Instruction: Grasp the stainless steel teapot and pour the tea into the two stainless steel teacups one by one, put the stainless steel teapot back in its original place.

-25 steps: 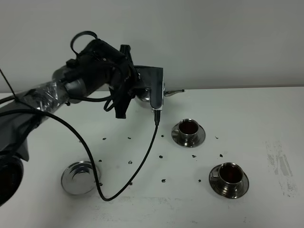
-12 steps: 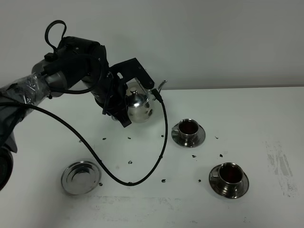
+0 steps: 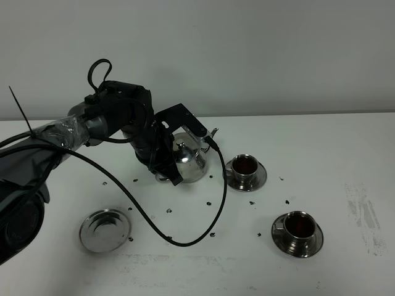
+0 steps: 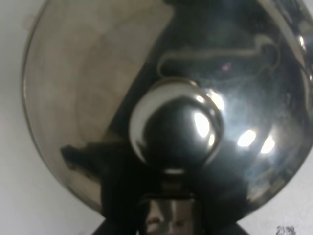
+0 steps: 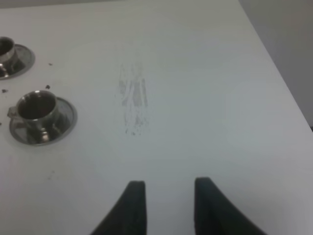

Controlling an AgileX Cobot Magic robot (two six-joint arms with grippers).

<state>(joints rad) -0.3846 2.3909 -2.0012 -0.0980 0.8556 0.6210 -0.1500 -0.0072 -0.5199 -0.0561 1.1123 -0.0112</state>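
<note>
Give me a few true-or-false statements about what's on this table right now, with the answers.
1. The left gripper holds the teapot. True.
2. Both teacups are empty. False: each shows dark tea inside.
3. The teapot stands on the coaster. False: the coaster lies bare near the table's front left, well apart from the teapot.
4. Each teacup sits on its own saucer. True.
5. The right gripper is holding a teacup. False: its fingers are apart over bare table, gripping nothing.
6. Dark specks dot the table around the teacups. True.
</note>
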